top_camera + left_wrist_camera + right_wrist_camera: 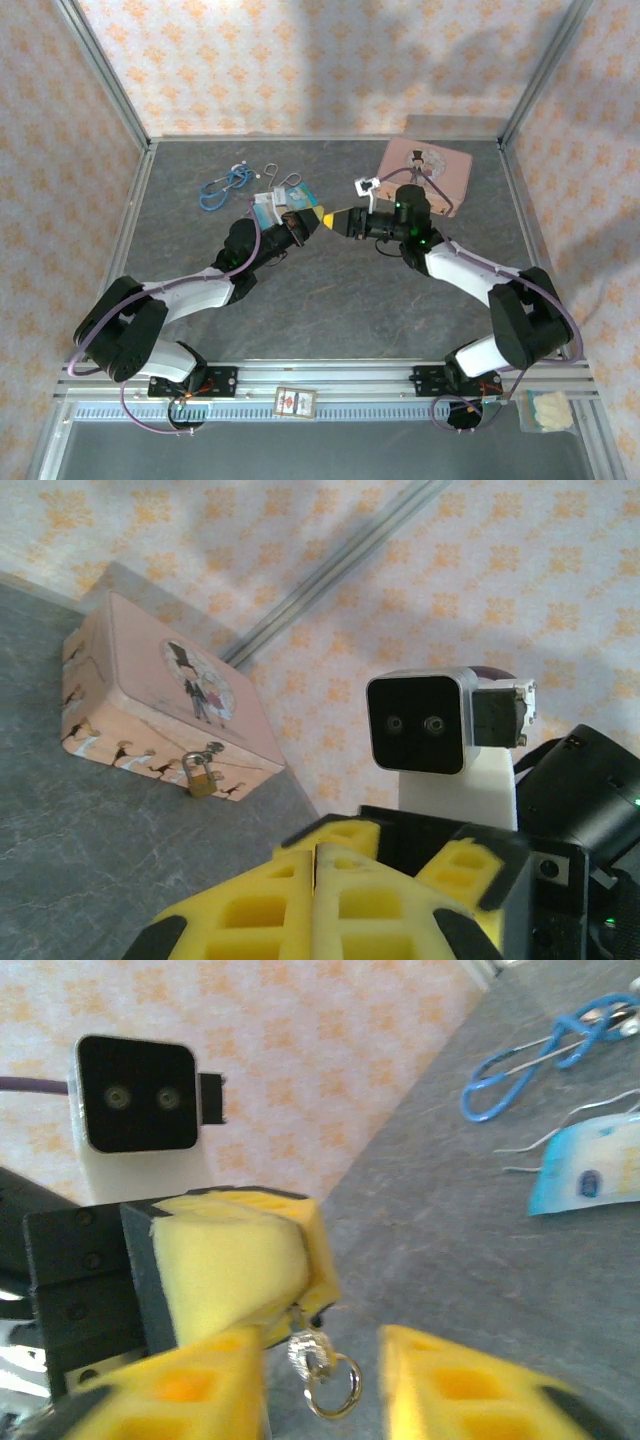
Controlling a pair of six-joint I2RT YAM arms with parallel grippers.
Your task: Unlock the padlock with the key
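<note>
Yellow left end effector pinches shut on a small key with a silver ring; the right end effector is open wide around it.

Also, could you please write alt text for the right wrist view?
The left gripper, fingers shut, holds the key with its silver ring dangling, between the right gripper's open fingers; a blue cord and card lie on the table beyond.

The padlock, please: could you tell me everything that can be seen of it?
The padlock is tiny, with a brass-coloured body and a thin silver shackle that looks closed. It hangs body down against the side wall of the pink tin, low near the grey table, its shackle hooked through the tin's dark clasp. Only tin and clasp appear to touch it.
</note>
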